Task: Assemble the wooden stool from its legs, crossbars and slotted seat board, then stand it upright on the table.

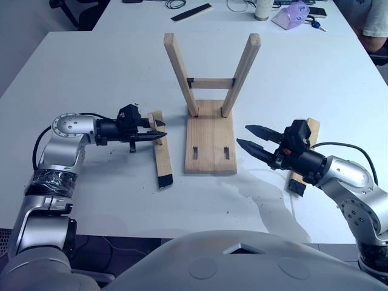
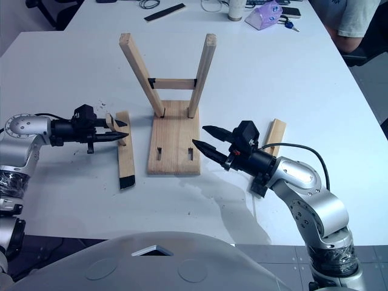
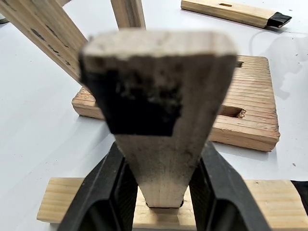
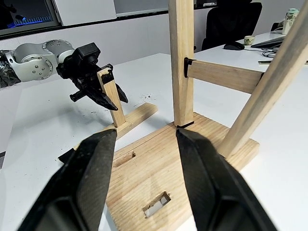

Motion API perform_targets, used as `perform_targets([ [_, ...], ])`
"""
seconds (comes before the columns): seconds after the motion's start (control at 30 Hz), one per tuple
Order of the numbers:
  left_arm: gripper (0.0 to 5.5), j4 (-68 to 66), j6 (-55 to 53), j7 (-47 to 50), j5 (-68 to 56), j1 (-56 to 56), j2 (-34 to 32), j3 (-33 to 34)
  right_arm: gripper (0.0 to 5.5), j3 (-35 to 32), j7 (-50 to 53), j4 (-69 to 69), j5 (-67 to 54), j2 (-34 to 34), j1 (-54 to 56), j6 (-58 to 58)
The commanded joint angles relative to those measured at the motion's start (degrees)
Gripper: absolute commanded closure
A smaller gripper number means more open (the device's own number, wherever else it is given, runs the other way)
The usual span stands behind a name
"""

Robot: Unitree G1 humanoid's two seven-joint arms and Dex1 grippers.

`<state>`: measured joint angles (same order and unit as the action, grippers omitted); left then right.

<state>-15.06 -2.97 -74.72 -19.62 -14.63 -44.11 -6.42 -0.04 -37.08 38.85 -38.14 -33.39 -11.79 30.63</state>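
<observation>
Nearest me, at about 4 o'clock from the seat board [image 1: 209, 136], the right gripper [image 1: 244, 134] hovered just above the table [image 1: 91, 73] with its two black fingers partly open and nothing between them, tips pointing at the board's edge. Under that arm a loose leg [image 1: 310, 128] lay flat on the table, well apart from the board.

At 9 o'clock a second loose leg [image 1: 162, 154] lay flat just beside the board, its dark-tipped end toward me. The left gripper [image 1: 162, 129] was pinching a short crossbar [image 3: 163, 144] that stood on this leg, leaning a little, its lower end set into the leg and its black-marked end up.

The seat board lay flat in the middle, with two empty slots [image 1: 196, 151] at its 6 o'clock end. At the 12 o'clock end two upright legs [image 1: 180, 70] rose from the board, splaying outward, tied together by a joining crossbar [image 1: 212, 83] partway up.

Farther off, toward 12 o'clock on the next table, lay a black strip [image 1: 191, 12] and a purple object [image 1: 294, 15].
</observation>
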Motion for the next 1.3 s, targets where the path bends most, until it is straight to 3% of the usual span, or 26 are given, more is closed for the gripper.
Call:
perform_targets([
  [0.03, 3.56, -6.13, -3.14, 4.67, 7.45, 5.84, 1.92, -4.78, 3.23, -0.49, -0.37, -0.46, 0.29, -0.51, 0.98, 0.01],
  [0.2, 2.87, -11.83, 4.35, 10.43, 10.58, 6.48, 5.86, -5.41, 3.23, 0.20, -0.42, -0.77, 0.92, -0.30, 0.75, -0.16],
  [0.33, 2.32, -8.03, 4.03, 11.39, 5.31, 6.97, 6.57, -1.30, 3.23, -0.05, -0.82, -0.58, 0.85, -0.75, 0.59, 0.00],
  [0.57, 2.32, 7.34, -5.92, 8.06, -5.88, 8.13, 1.91, 7.75, 3.23, -0.70, -1.33, -0.15, 1.67, -1.59, 0.42, -0.64],
  [0.9, 2.32, 26.33, -24.90, 12.99, -24.70, -0.54, 0.91, 18.27, 3.23, -1.35, -1.03, 0.64, 1.37, -1.40, 1.19, -0.68],
  [1.03, 2.32, 28.76, -29.40, 15.59, -28.70, -3.96, 1.82, 18.55, 3.23, -1.29, -0.91, 0.65, 0.78, -0.99, 1.71, -0.70],
  [1.3, 2.32, 25.35, -28.51, 16.08, -24.34, -1.73, 4.60, 13.73, 3.23, -2.84, 0.07, 1.60, -3.36, -0.13, 2.22, 0.66],
])
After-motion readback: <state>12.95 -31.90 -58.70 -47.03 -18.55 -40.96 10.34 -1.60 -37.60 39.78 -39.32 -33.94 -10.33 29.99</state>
